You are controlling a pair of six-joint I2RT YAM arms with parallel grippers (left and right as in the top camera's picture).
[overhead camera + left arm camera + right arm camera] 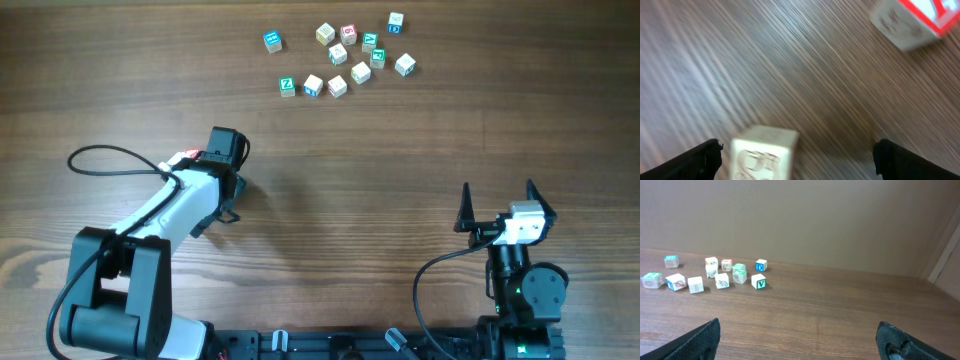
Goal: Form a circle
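Right gripper (799, 329) is raised by the near edge, jaws wide and holding nothing, with bare table (350, 200) all round it. Left gripper (798, 156) is further out on the left, jaws also wide, gripping nothing. Pale cube (765, 155) sits between its fingers, closer to one; contact unclear in the blur. Red-printed cube (912, 22) lies just beyond, apart from it; no ring formed. Open wood mid-table. Scattered cubes (345, 60), blue, green and red prints, form a loose cluster at the far side, well apart from both arms. Brown wall (815, 220) closes the far edge.
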